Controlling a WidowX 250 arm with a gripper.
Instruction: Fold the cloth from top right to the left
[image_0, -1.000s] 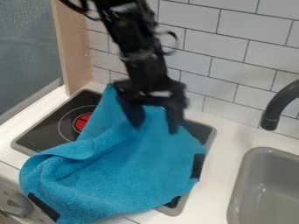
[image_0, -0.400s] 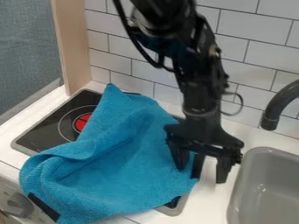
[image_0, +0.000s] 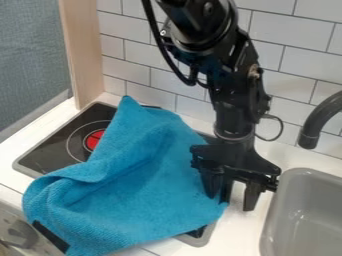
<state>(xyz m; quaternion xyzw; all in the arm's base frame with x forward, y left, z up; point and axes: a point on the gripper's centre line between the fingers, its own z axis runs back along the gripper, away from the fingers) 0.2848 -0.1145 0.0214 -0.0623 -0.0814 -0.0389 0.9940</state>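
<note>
Much farther right than before: swung, jaws apart, with black two-finger metal gripper (image_0: 232, 192) to the right edge of rumpled blue terry cloth (image_0: 140, 182) over flat black stovetop (image_0: 57, 140); probably positioned for grasping, then folding left.

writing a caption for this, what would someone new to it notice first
Probably the bright blue cloth, rumpled across the stove and over the counter's front edge, with a red burner spot beside it. Next, the black gripper, fingers apart at the cloth's right edge, left of the grey sink.
</note>
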